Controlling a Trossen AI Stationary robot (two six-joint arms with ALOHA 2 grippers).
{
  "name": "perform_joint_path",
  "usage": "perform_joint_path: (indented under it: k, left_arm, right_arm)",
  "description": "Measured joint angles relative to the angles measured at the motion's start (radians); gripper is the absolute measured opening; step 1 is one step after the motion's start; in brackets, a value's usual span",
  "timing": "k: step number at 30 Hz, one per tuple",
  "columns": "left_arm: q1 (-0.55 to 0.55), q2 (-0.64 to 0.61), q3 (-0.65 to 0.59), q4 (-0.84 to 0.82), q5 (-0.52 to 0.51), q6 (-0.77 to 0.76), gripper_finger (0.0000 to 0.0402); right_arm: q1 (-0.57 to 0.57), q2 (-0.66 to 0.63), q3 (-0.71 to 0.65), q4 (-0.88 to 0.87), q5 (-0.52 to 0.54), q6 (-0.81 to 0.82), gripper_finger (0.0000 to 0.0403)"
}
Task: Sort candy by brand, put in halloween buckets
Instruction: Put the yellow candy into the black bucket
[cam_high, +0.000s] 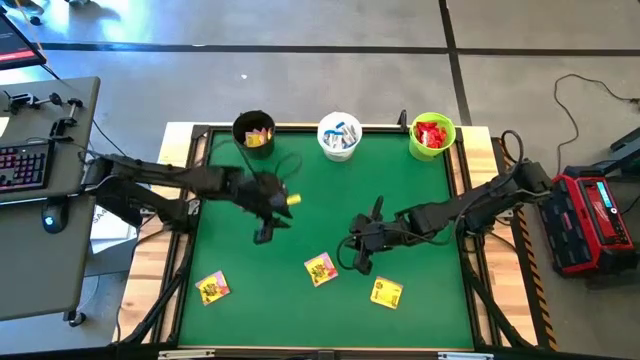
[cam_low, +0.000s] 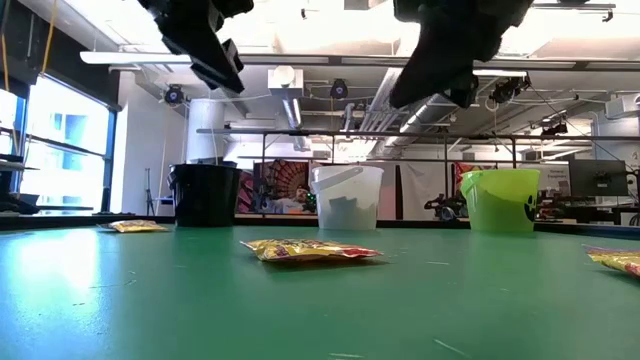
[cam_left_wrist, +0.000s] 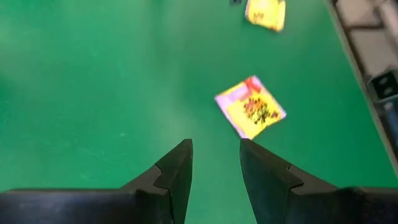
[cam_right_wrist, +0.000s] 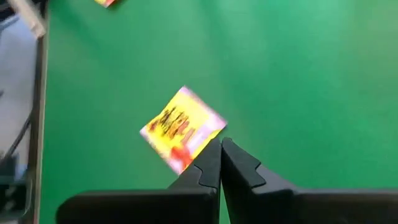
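Observation:
Three buckets stand along the far edge. The black one (cam_high: 253, 130) holds yellow candy, the white one (cam_high: 339, 135) white-and-blue candy, the lime green one (cam_high: 432, 135) red candy. Four yellow packets lie flat on the green mat: near left (cam_high: 212, 287), middle (cam_high: 320, 268), near right (cam_high: 386, 291) and far left. My left gripper (cam_high: 263, 235) hangs open in the air left of centre, with nothing between its fingers (cam_left_wrist: 216, 146). My right gripper (cam_high: 358, 262) is shut and hangs above the mat just right of the middle packet (cam_right_wrist: 182, 129). In the low view both grippers (cam_low: 205, 45) (cam_low: 450, 60) are well above the table.
The mat (cam_high: 420, 220) is framed by a dark rail and a wooden border (cam_high: 480, 200). A desk with a keyboard (cam_high: 25, 165) stands left of the table, and a red device (cam_high: 595, 215) sits on the floor to the right.

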Motion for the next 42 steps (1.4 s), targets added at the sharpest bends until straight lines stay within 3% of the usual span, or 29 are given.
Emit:
perform_joint_path:
  k: [2,8,15,17,33,42]
  left_arm:
    - [-0.049,0.024,0.0,-0.006,-0.056,-0.03,0.0126]
    - [-0.16,0.134,-0.003,0.112,-0.098,-0.142,0.0112]
    - [-0.226,0.231,-0.065,0.301,-0.097,-0.181,0.0014]
    - [-0.242,0.251,-0.071,0.32,-0.113,-0.169,0.0006]
    - [-0.288,0.489,-0.072,0.466,-0.11,-0.208,0.0164]
    - [-0.292,0.528,-0.071,0.489,-0.152,-0.189,0.0199]
  right_arm:
    - [0.007,0.0,0.0,-0.01,-0.034,-0.03,0.0]
    - [0.027,0.0,0.0,-0.099,-0.059,-0.068,0.0]
    - [0.074,0.0,-0.011,-0.105,-0.038,-0.04,0.0]
    - [0.088,0.0,-0.014,-0.136,-0.036,-0.018,0.0]
    - [0.116,0.0,-0.013,-0.166,-0.015,0.028,0.0]
    - [0.116,0.0,-0.013,-0.175,-0.015,0.028,0.0]
